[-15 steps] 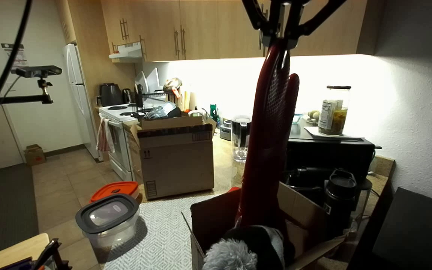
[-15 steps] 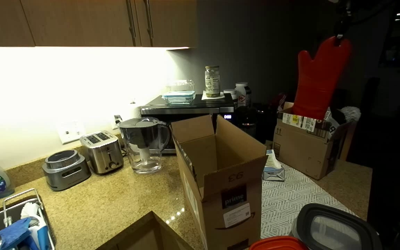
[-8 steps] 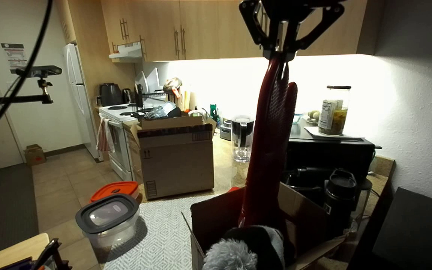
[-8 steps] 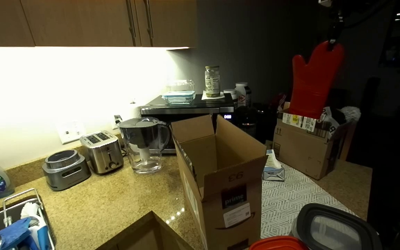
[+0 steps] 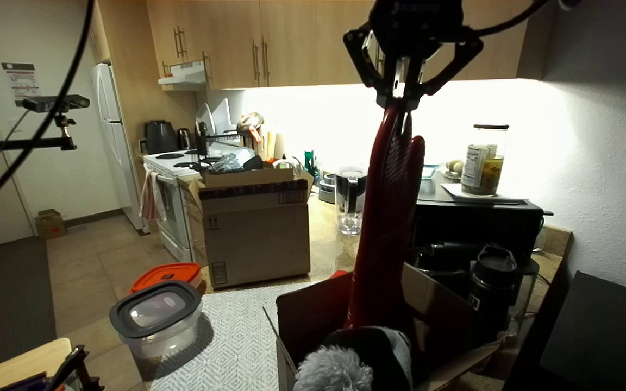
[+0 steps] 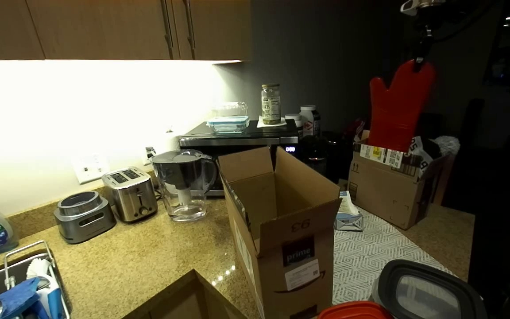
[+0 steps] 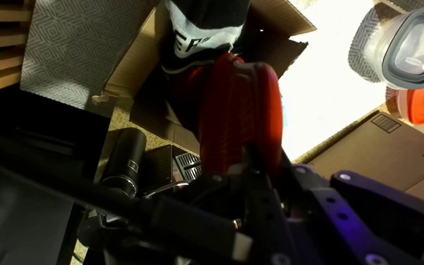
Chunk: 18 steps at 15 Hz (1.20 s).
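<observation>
Mitt (image 6: 399, 108), tip up, long axis near vertical; in hand (image 5: 398, 103)

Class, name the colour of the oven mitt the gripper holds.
The oven mitt is red, showing best in an exterior view.

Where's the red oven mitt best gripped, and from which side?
Probably at the rounded top of the red oven mitt, from above: it stands nearly upright in a cardboard box and, seen edge-on, narrows there. The gripper pinches that spot.
</observation>
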Each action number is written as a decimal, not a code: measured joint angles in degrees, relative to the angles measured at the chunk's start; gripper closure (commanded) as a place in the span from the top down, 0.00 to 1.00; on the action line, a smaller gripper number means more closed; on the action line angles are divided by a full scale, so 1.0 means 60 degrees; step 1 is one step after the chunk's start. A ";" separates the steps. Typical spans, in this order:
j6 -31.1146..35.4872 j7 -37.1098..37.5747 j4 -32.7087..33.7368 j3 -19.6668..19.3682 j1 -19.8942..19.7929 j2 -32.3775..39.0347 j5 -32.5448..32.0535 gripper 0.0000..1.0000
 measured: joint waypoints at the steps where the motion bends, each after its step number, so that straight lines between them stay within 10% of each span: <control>1: 0.0079 0.0081 -0.0128 0.0011 0.0047 -0.0045 0.0000 0.02; 18: 0.3281 0.1546 -0.3330 0.0370 0.0827 -0.0989 -0.0232 0.02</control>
